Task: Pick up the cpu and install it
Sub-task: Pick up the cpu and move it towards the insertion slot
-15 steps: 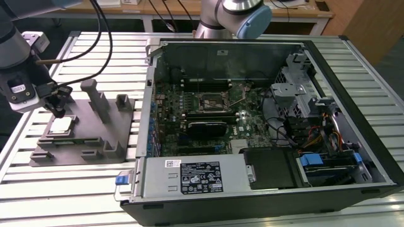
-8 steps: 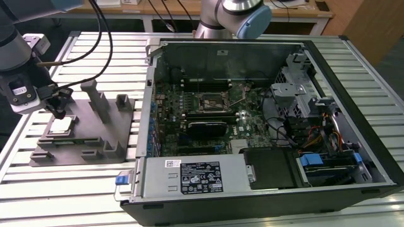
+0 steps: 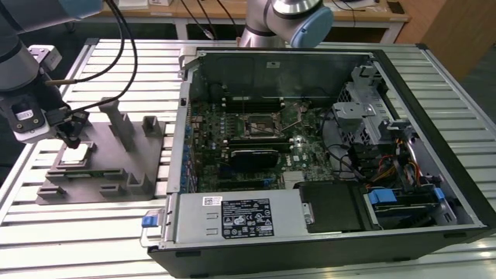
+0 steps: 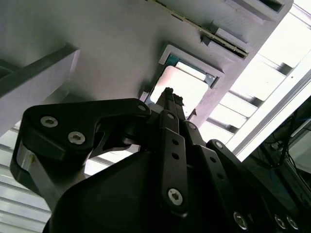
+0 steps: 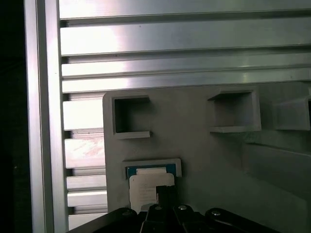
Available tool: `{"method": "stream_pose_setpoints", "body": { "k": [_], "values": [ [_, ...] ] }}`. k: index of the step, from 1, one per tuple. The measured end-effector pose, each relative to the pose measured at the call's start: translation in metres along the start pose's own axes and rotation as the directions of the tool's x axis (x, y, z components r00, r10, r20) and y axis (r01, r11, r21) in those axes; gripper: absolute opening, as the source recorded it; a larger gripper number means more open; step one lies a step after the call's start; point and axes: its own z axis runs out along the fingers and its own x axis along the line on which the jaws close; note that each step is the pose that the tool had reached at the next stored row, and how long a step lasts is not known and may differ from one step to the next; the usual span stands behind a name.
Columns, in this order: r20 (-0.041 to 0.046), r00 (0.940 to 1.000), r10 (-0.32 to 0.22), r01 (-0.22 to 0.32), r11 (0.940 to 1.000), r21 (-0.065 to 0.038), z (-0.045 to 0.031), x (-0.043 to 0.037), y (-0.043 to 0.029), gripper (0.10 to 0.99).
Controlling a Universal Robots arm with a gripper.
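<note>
While the cpu (image 3: 75, 153) lies in the grey fixture (image 3: 108, 177), gripper (image 3: 72, 141) just above it, fingers (image 4: 169, 112) together.

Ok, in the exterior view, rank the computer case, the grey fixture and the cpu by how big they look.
1. computer case: by far the largest.
2. grey fixture: clearly smaller, beside the case on the exterior view's left.
3. cpu: smallest, a little pale square resting on the fixture.
</note>
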Motion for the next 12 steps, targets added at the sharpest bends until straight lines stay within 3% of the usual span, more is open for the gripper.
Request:
{"method": "stream_pose_setpoints", "body": {
  "k": [12],
  "values": [
    [-0.0009,1.0,0.0,0.0,1.0,0.001,0.0112,0.0035,-0.0008,0.106]
  ]
}}
